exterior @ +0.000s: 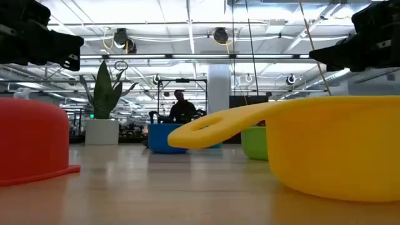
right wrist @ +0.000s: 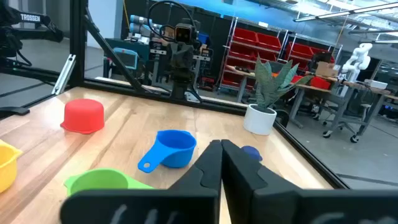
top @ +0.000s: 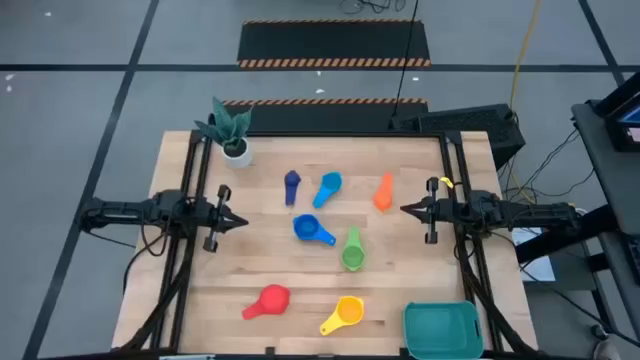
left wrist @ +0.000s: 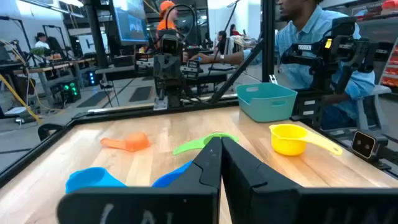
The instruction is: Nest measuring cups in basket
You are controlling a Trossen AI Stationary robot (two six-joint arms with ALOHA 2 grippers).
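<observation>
Several measuring cups lie apart on the wooden table: navy [top: 291, 185], light blue [top: 328, 189], orange [top: 384, 192], blue [top: 313, 231], green [top: 352, 252], red [top: 268, 301], which sits mouth down, and yellow [top: 343, 314]. The teal basket [top: 441, 330] stands at the near right corner with nothing in it. My left gripper [top: 238, 222] hovers shut over the table's left side, pointing toward the cups. My right gripper [top: 405, 209] hovers shut over the right side, just beside the orange cup. In the wrist views both pairs of fingers meet, left [left wrist: 219, 142] and right [right wrist: 219, 146].
A white plant pot [top: 236, 150] stands at the far left corner. Black frame rails run along the table's left and right edges. People sit and stand in the room beyond the table. Bare wood lies between the cups and the basket [left wrist: 266, 99].
</observation>
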